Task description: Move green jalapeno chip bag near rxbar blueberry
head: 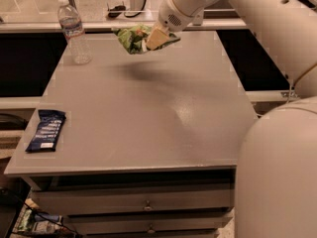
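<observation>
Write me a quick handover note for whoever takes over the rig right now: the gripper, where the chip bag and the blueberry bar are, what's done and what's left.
Gripper: shut on the green jalapeno chip bag, over the far side of the table, to the right of the water bottle.
Bag: held off the tabletop, with its shadow on the surface beneath it.
rxbar blueberry: lying flat near the table's front left corner, far from the bag.
Done: bag grasped and lifted.
Left: carry it across to the front left, set it down beside the bar, and release.
</observation>
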Motion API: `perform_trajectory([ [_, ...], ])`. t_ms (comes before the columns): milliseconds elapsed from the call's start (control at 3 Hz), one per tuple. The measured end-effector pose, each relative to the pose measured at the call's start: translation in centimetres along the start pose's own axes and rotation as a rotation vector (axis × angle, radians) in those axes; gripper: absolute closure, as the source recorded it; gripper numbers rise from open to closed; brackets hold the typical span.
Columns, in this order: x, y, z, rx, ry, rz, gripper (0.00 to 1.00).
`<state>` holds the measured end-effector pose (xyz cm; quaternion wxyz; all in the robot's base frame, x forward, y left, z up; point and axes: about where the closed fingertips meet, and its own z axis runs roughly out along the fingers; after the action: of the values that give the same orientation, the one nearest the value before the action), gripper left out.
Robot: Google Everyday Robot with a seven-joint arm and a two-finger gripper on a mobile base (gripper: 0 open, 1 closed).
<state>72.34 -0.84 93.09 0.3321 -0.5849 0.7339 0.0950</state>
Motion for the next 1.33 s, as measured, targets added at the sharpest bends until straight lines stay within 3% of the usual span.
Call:
perform_trajectory([
  [333, -0.5, 2.1, -2.2, 0.004, 0.001, -0.041, 1.00],
  [1000, -2.1, 9.0, -4.8, -0.059, 0.011, -0.146, 1.00],
  [1333, -2.8, 14.2, -3.6, -0.167, 0.028, -0.215, 1.00],
])
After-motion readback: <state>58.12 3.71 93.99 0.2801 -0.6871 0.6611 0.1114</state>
